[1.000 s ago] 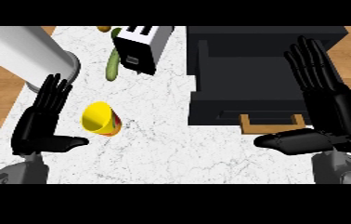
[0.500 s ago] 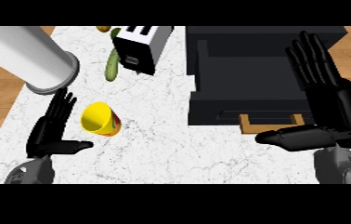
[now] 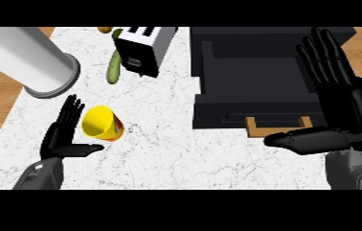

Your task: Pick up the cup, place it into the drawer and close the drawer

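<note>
The yellow cup (image 3: pixel 102 123) stands upright on the white marbled counter (image 3: pixel 176 153), its open mouth facing up, well to the left of the black drawer (image 3: pixel 258 88). Just beside the cup on its left is the left hand (image 3: pixel 62 138), fingers straight and released, thumb stretched out below the cup; whether it touches the cup cannot be told. Above the cup, farther from the drawer's front, stand a big grey cylinder (image 3: pixel 39 62), a green cucumber-like vegetable (image 3: pixel 114 68) and a black-and-white toaster (image 3: pixel 145 49) with 2 slots. The toaster sits just left of the drawer. The drawer is pulled open, its dark inside showing, with a tan handle (image 3: pixel 278 127) at its front edge. The right hand (image 3: pixel 331 100) shows over the drawer's right side, fingers straight and spread, holding nothing, thumb lying just below the handle.
</note>
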You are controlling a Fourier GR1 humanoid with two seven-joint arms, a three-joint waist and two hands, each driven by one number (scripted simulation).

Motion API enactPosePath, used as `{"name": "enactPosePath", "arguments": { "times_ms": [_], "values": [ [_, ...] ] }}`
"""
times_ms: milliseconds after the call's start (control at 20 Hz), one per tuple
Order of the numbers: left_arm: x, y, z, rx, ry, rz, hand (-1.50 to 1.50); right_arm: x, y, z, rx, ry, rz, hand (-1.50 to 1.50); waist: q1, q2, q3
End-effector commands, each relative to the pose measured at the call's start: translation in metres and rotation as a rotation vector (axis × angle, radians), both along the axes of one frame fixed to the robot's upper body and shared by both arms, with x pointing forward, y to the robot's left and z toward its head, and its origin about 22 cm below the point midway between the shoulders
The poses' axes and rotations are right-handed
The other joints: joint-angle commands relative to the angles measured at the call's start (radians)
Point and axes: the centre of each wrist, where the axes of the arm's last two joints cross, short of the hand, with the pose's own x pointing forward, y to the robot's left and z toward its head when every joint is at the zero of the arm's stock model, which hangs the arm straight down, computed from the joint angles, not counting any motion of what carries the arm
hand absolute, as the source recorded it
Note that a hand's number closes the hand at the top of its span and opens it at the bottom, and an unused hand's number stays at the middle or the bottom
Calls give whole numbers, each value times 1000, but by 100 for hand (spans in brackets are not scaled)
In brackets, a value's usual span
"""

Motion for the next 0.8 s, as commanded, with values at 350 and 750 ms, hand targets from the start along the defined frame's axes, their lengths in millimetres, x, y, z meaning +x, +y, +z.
{"name": "enactPosePath", "arguments": {
  "times_ms": [350,750],
  "values": [
    [18,-10,-3,-22,-37,-10,-150,-6,2,11,0,17,16,-150,-13,4,-2],
    [-2,-33,-27,-2,-62,-12,-150,11,-7,3,-5,1,29,-150,-13,7,-2]
  ]
}}
